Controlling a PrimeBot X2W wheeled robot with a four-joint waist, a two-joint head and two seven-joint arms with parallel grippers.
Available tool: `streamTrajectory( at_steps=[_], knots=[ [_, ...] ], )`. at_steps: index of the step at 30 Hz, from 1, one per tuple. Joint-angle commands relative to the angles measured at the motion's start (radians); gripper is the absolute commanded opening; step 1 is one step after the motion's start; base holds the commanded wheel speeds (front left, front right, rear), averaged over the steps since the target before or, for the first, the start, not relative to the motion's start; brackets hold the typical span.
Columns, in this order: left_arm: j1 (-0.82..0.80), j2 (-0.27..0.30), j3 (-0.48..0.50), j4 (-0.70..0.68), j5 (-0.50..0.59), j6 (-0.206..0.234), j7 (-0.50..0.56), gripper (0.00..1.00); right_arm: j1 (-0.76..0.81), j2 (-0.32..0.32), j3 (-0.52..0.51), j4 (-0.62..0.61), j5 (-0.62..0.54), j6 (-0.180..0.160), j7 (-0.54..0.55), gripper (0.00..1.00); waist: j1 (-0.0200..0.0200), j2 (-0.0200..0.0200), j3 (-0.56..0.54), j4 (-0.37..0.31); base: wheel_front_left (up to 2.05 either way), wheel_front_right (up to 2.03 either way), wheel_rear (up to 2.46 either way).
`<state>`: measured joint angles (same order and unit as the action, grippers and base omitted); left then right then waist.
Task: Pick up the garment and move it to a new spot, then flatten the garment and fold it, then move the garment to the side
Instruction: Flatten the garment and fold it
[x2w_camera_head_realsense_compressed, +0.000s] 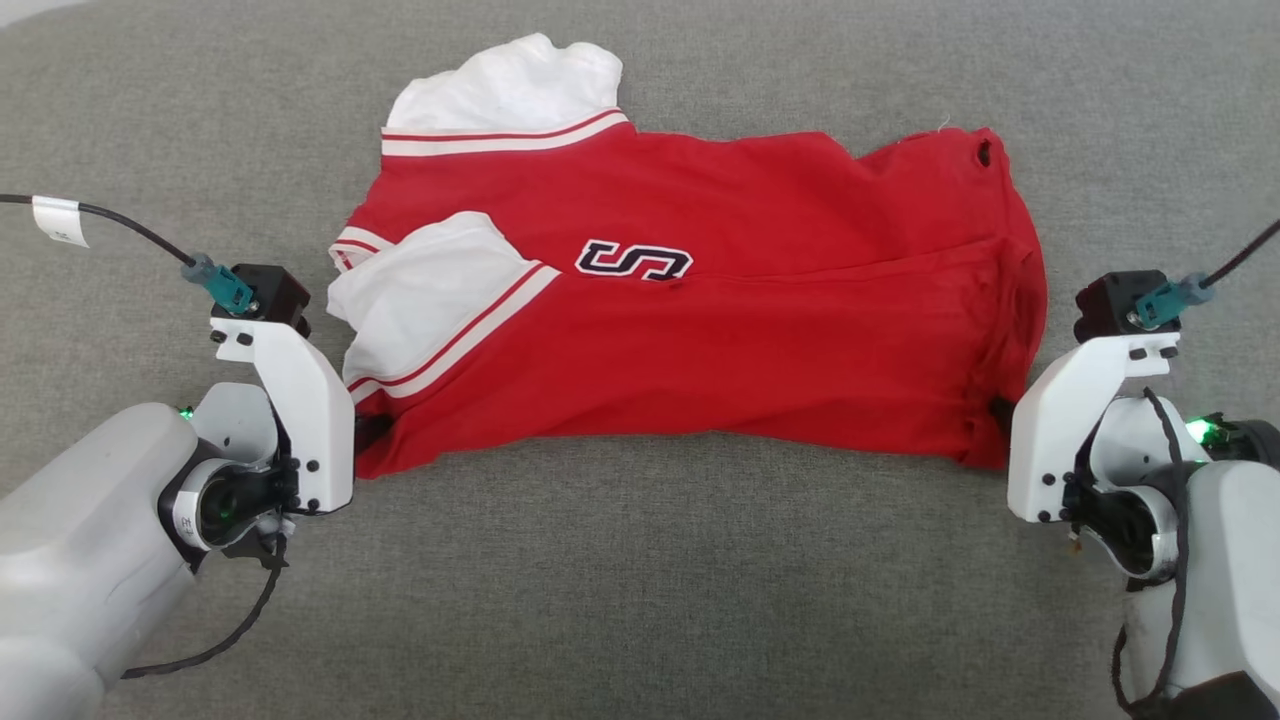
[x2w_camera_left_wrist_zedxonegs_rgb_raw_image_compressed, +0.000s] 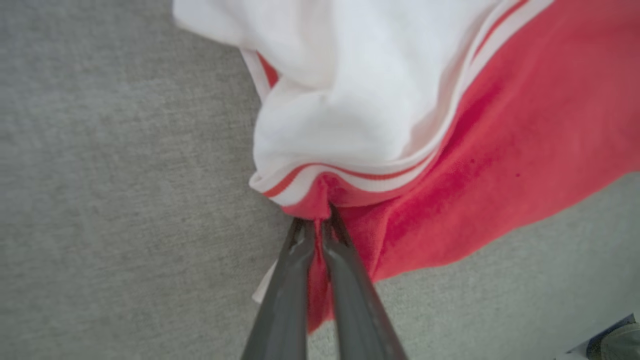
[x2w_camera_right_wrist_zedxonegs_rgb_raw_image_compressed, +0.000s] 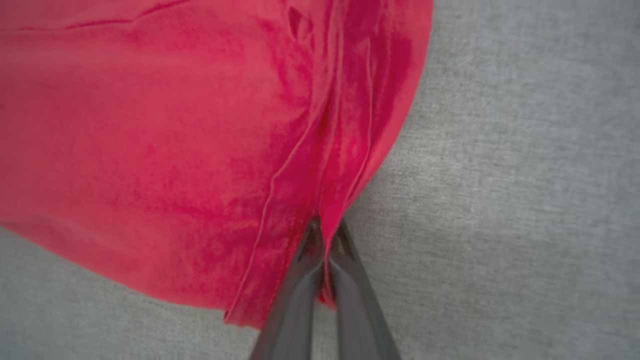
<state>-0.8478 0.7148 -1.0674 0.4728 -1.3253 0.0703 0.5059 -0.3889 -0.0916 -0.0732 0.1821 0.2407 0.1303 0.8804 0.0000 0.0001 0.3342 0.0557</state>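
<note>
Lower left, nearest the viewer: the pale left forearm (x2w_camera_head_realsense_compressed: 70, 540), with a black cable (x2w_camera_head_realsense_compressed: 130, 222) trailing to the left edge. Left gripper (x2w_camera_head_realsense_compressed: 372, 430): jaws clenched on the near left corner of the garment (x2w_camera_head_realsense_compressed: 760, 330). In the left wrist view its two dark fingers (x2w_camera_left_wrist_zedxonegs_rgb_raw_image_compressed: 287, 300) pinch a red fold just below the striped trim (x2w_camera_left_wrist_zedxonegs_rgb_raw_image_compressed: 350, 177) of the near white sleeve (x2w_camera_left_wrist_zedxonegs_rgb_raw_image_compressed: 350, 100). Centre: the garment, red, lies spread sideways on the grey fabric surface (x2w_camera_head_realsense_compressed: 640, 580), spanning the gap between the two grippers. The near white sleeve rests on its front at the left, the far white sleeve (x2w_camera_head_realsense_compressed: 510, 85) juts out at the far edge, and a black-and-white letter S (x2w_camera_head_realsense_compressed: 633, 261) sits near the middle. Right gripper (x2w_camera_head_realsense_compressed: 998, 408): jaws closed on the near right corner, with red cloth bunched between them in the right wrist view. Lower right: the pale right forearm (x2w_camera_head_realsense_compressed: 1230, 560)
</note>
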Motion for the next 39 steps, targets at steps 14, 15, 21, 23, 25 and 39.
streamTrajectory(
  at_steps=[14, 15, 21, 23, 25, 39],
  knots=[
    [0.045, 0.151, 0.018, -0.221, -0.029, 0.088, 0.051, 0.0, 0.085, -0.126, 0.044, -0.248, 0.132, 0.001, 0.233, 0.0, 0.0, -0.0001, -0.028, 0.001, 0.0, 0.0, 0.0],
    [0.051, 0.167, 0.02, -0.254, -0.03, 0.101, 0.052, 0.0, 0.097, -0.135, 0.045, -0.269, 0.141, 0.001, 0.251, 0.0, 0.0, -0.0001, -0.029, 0.002, 0.0, 0.0, 0.0],
    [0.111, 0.251, 0.029, -0.428, -0.05, 0.194, 0.043, 0.0, 0.171, -0.163, 0.018, -0.374, 0.182, 0.001, 0.344, 0.0, 0.0, -0.0001, -0.028, 0.004, 0.0, 0.0, 0.0],
    [0.136, 0.274, 0.028, -0.477, -0.06, 0.224, 0.039, 0.0, 0.196, -0.166, 0.007, -0.4, 0.19, 0.001, 0.376, 0.0, 0.0, -0.0001, -0.027, 0.004, 0.0, 0.0, 0.0],
    [0.159, 0.287, 0.028, -0.516, -0.068, 0.247, 0.03, 0.0, 0.213, -0.164, -0.006, -0.416, 0.189, 0.001, 0.386, 0.0, 0.0, -0.0001, -0.024, 0.005, 0.0, 0.0, 0.0],
    [0.214, 0.245, 0.025, -0.452, -0.106, 0.228, -0.003, 1.0, 0.221, -0.131, 0.012, -0.339, 0.152, 0.001, 0.274, 1.0, 0.0, -0.0001, -0.017, -0.003, 0.0, 0.0, 0.0]
  ],
)
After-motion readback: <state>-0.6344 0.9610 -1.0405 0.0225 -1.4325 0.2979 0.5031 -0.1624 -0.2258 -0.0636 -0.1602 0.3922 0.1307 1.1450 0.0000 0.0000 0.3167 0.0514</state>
